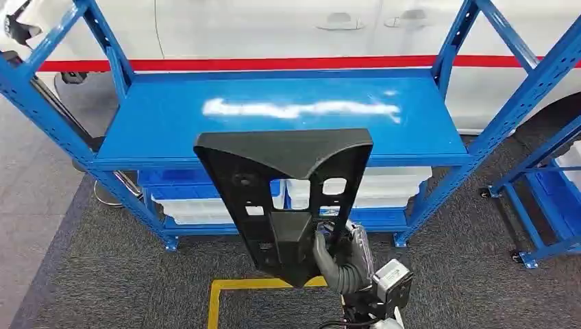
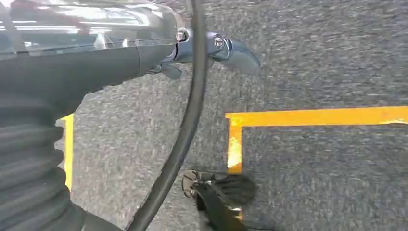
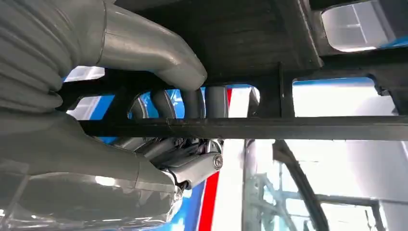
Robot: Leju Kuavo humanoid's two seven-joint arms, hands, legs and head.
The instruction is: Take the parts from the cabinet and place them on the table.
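Right hand grips black part before blue rack.
I read no writing; my left hand hangs with nothing in it, fingers apart.

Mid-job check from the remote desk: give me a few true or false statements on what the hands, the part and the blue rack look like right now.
1. The right hand grips the black plastic part near its narrow lower end. True.
2. The part lies flat on the top shelf of the blue rack. False: it is held up in front of the rack, off the shelf.
3. White bins sit on a lower level of the rack. True.
4. The left hand holds a second part. False: it holds nothing, hanging over grey carpet with yellow floor tape.
5. The floor under the rack is bare concrete. False: it is dark grey carpet.
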